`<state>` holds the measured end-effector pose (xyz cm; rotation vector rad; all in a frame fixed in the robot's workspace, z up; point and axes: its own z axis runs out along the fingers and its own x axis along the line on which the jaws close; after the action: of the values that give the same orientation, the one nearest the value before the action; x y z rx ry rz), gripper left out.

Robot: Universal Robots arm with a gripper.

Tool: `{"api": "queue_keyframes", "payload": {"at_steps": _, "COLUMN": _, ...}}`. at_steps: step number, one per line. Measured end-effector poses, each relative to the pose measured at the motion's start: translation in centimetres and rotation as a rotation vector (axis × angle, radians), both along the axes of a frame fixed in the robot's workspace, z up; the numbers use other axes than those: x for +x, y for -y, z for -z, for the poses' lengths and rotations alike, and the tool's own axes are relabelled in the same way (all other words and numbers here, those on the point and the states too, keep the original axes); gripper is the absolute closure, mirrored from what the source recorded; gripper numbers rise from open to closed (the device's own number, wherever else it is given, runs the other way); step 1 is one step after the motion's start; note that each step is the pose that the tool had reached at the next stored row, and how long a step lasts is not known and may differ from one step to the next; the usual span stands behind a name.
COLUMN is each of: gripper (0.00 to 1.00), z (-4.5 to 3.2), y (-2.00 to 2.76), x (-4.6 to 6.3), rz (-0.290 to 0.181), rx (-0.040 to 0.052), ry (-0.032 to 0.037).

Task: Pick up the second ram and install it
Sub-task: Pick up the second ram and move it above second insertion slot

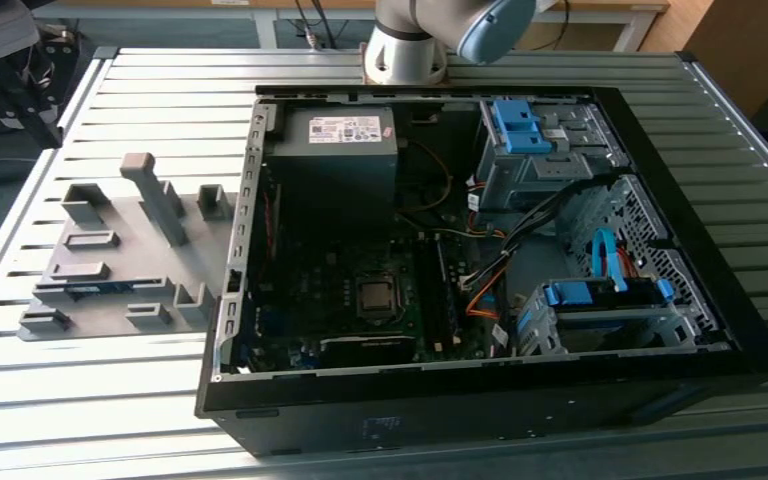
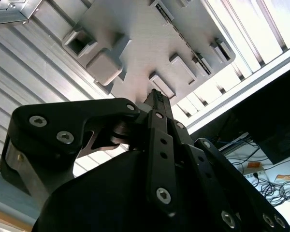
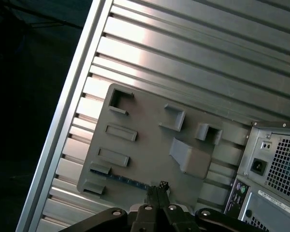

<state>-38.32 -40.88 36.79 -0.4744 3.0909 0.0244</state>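
A ribbed aluminium table fills the scene, carrying a grey fixture plate and an open black computer case. The gripper hangs above the plate with its jaws drawn fully together; the black fingertips meet and nothing is caught between them.

Directly below the jaws, and well clear of them, lies the second ram. It is a thin blue strip standing on edge in the plate's holders, untouched. In the first wrist view one end sits about under the fingertips, while the other runs away to a small grey holder near the plate's edge.

Further out from the jaws, past the ram, a taller grey block rises from the middle of the plate, with low rectangular pockets around it. Beyond the plate, to the exterior view's right, the case lies on its side with its panel off. It shows a grey power supply, a dark motherboard and blue-handled drive cages. The arm's base stands on the table behind the case.
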Motion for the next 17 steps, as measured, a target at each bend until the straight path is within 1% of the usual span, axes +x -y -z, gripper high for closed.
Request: {"api": "queue_keyframes", "payload": {"at_steps": 17, "gripper": 0.89, "z": 0.0, "y": 0.0, "x": -0.03, "rz": -0.05, "rx": 0.0, "ry": 0.0001}}
